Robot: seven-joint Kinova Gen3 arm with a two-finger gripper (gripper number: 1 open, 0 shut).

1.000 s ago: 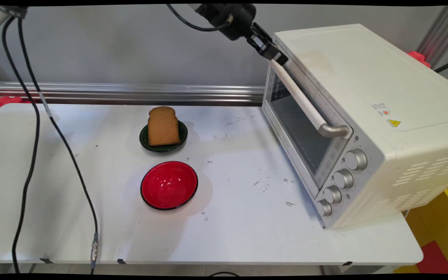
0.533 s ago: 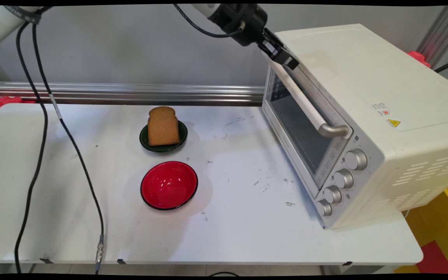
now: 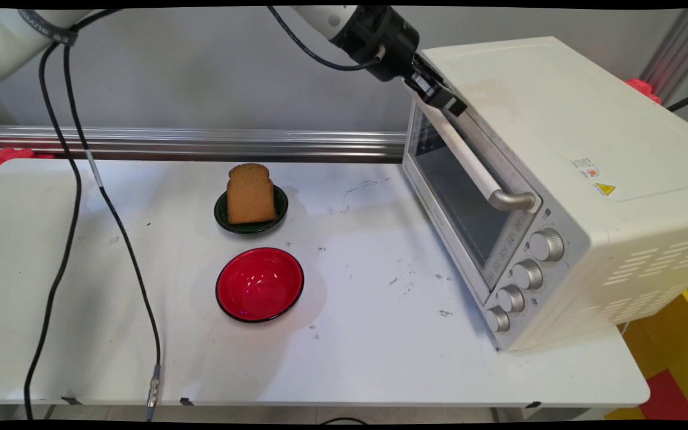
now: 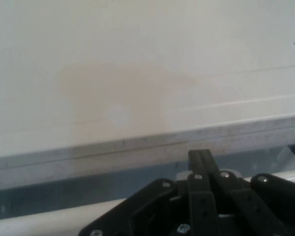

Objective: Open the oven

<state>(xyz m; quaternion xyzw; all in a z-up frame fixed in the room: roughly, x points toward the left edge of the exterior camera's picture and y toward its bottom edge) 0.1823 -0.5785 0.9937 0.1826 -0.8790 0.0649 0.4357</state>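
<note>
**Tool at the far end of the oven handle**

The tool (image 3: 447,103) is up on the toaster oven (image 3: 559,149), which sits along the table's (image 3: 380,358) right edge. It is tipped down against the far end of the door handle (image 3: 469,161), right where the door (image 3: 457,197) meets the oven's top.

In the hand view the tool (image 4: 199,155) has its fingers clenched together. I see nothing between them, and the pale handle (image 4: 34,223) crosses underneath the linkage rather than sitting in a grasp.

My read is that contact this far out on the bar is awkward. It would do better square to the bar and closer to its middle, so the door doesn't twist.

The handle's long axis runs level along the top of the door, from its far end at the tool to its near end above the knobs (image 3: 528,275). The door faces the table's left edge, angled a little toward the near one, and looks closed.

Well away, mid-table, a slice of bread (image 3: 251,194) stands on a dark green dish (image 3: 222,216). A red bowl (image 3: 259,285) sits just beside it, toward the near edge.
</note>
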